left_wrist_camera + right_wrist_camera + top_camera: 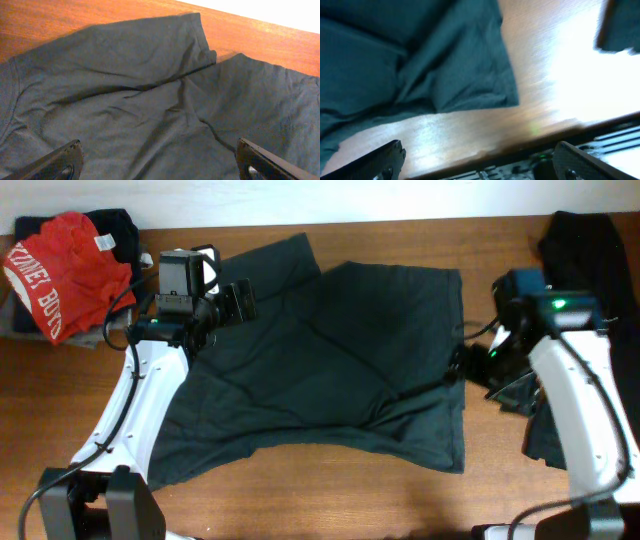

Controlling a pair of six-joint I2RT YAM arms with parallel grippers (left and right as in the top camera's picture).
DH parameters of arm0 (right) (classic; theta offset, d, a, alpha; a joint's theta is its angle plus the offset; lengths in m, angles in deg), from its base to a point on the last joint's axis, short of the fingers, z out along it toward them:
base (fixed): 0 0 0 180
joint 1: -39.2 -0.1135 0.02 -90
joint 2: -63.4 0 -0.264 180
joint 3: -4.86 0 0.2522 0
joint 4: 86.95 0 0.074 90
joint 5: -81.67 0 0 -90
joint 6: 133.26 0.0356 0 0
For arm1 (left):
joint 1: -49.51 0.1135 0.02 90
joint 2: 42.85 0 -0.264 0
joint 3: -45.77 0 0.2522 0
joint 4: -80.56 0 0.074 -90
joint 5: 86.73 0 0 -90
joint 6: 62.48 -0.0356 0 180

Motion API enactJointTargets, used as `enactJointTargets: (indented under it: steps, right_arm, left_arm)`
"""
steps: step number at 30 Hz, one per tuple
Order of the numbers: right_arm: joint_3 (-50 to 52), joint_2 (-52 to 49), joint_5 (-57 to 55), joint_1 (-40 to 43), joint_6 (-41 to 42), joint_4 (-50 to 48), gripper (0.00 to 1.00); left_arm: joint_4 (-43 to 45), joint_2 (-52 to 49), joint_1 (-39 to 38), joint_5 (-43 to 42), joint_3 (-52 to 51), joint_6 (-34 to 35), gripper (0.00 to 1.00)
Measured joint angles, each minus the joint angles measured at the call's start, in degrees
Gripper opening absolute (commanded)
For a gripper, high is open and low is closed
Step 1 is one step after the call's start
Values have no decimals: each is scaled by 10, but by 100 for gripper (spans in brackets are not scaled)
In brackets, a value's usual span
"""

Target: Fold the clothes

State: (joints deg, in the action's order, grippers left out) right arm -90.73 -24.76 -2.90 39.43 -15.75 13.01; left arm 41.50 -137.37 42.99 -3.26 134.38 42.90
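The wooden table [330, 500] carries a dark grey-green T-shirt [330, 360] spread across its middle, creased, with one sleeve [165, 45] lying flat toward the far edge and a wavy hem toward the near edge; no print or label shows on it

A black garment [590, 240] lies bunched in the far right corner and trails down the right edge behind the right arm

In the far left corner a crumpled red shirt [60, 275] rests on another black garment [115, 225]; its white block lettering is cut by folds and cannot be read whole, and a small white neck tag [103, 243] shows

The left gripper [160, 165] hangs over the T-shirt's left part, jaws spread wide, gripping nothing

The right gripper [480, 162] hangs by the T-shirt's right edge, jaws likewise wide, empty
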Motion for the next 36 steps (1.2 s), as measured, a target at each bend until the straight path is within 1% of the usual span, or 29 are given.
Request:
enactJointTargets:
  steps: [1,5,16,18,20,24,27,28,32,36]
  right_arm:
    - [44,0,16,0,7,-21,99]
    - [139,0,44,0,26,-54,99]
    - [287,0,63,0,68,-116,99]
    - [313,0,64,0,81,-137,100]
    - [337,0,64,0,95,-163,98]
    - [362,0,65,0,120,-196,96]
    - [363,0,57,0,131,-212,91]
    - [363,1,47,0,133,-221,86]
    - [363,1,23,0,143,-247,76]
    - [368,1,7,0,147,-261,76]
  left_arm:
    - [1,0,0,0,0,0,96]
    - [1,0,0,1,0,0,97]
    - [1,0,0,1,0,0,97]
    - [1,0,0,1,0,0,97]
    - [1,0,0,1,0,0,97]
    - [1,0,0,1,0,0,97]
    - [1,0,0,1,0,0,97]
    - [1,0,0,1,0,0,97]
    - [0,0,0,1,0,0,97]
    - [-3,0,0,1,0,0,97]
